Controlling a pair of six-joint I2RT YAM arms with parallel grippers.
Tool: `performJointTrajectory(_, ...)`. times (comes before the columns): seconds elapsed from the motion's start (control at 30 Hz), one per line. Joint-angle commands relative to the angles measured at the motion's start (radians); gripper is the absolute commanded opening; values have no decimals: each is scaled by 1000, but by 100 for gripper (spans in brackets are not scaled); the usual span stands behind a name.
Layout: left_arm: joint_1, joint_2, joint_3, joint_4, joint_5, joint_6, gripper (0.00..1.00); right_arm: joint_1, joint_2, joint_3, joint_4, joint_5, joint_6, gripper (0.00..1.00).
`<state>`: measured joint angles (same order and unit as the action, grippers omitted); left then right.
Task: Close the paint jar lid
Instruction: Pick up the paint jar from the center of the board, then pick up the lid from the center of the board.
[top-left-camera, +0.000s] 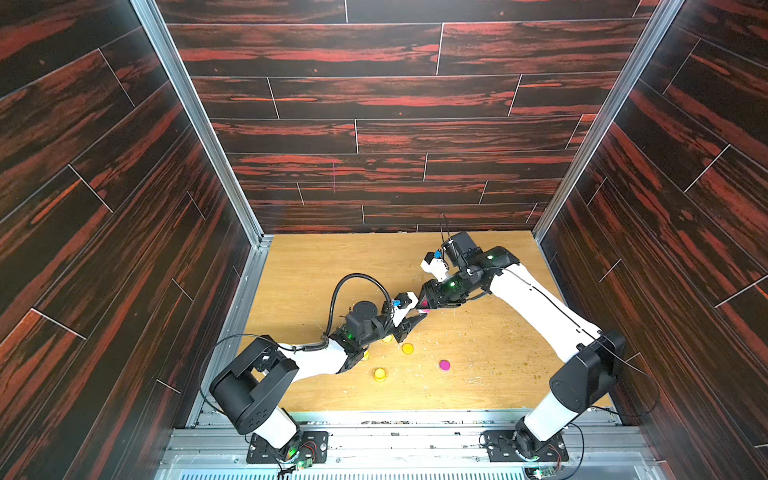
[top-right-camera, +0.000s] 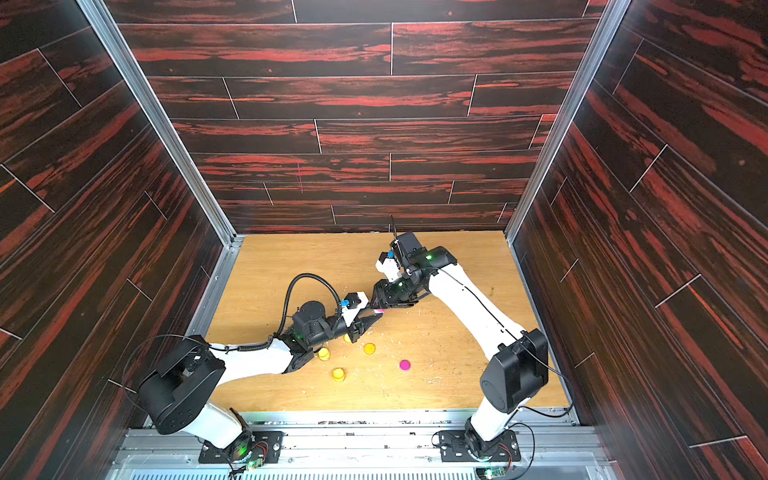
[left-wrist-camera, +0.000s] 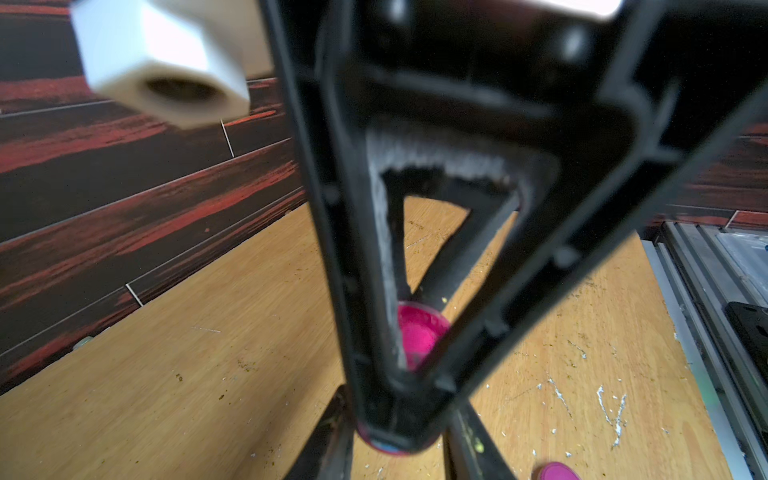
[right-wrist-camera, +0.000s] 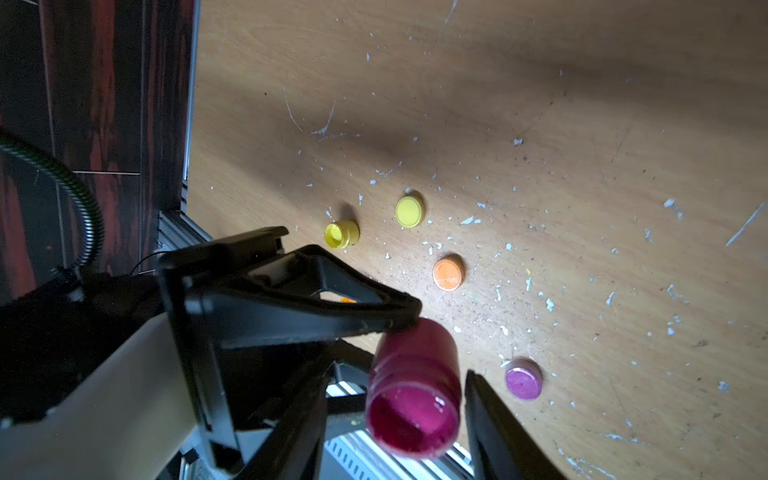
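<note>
Two grippers at one paint jar (right-wrist-camera: 415, 386), so which has it?

L gripper (right-wrist-camera: 401, 323). It's clenched on the closed end of the jar, tips only. R gripper (right-wrist-camera: 401, 370) is parted, one finger each side of the open mouth w/ a sliver of gap both sides. Not gripping, afaict.

Where's the jar sit?

Looks off the bench (right-wrist-camera: 582, 166), roughly upright btwn the two grippers, mouth toward the R wrist cam. Pink paint inside; can't tell if it's runny.

Lid?

Pink lid (right-wrist-camera: 523, 379) lies flat on the bench, not on the jar. In both top views it's nearer the robot's base than the jar. It's apart from the yellow jar (right-wrist-camera: 340, 234), yellow lid (right-wrist-camera: 410, 212) and orange lid (right-wrist-camera: 448, 272).

How'll it handle?

Small plastic pot, prob. v. light & stiff. Smooth round wall, so likely slippery under a tip pinch. L hold is thin and right at the end, so the jar could pivot or pop out when the lid gets pressed or twisted on. Better hold imo: across the body, below the ribbed neck, leaving the neck free. Lid's a shallow disc: take it by the rim, across its width, w/ a gentle squeeze. Bring it square to the mouth or it'll seat crooked.
</note>
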<state>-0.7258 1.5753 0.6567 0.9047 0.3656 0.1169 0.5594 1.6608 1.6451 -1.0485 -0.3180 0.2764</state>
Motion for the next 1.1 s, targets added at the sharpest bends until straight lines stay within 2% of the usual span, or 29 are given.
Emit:
performJointTrajectory(0.0, -1, -47, 24, -12, -4, -23, 19, -21, -49, 41, -25, 20, -11, 60)
performJointTrajectory(0.1, 0, -52, 34, -46, 0, -26, 18, -40, -75, 35, -24, 35, -6, 62)
performJointTrajectory(0.37, 12, -93, -12, 42, -59, -67, 17, -92, -160, 0, -70, 131, 14, 64)
performJointTrajectory(0.67, 25, -137, -45, 97, -89, -107, 17, -83, -277, -310, -37, 180, 87, 64)
performJointTrajectory(0.87, 26, -165, -67, 117, -103, -124, 17, 23, -251, -495, 54, 219, 160, 64)
performJointTrajectory(1.07, 26, -206, -95, 118, -125, -125, 17, 124, -136, -572, 129, 321, 212, 63)
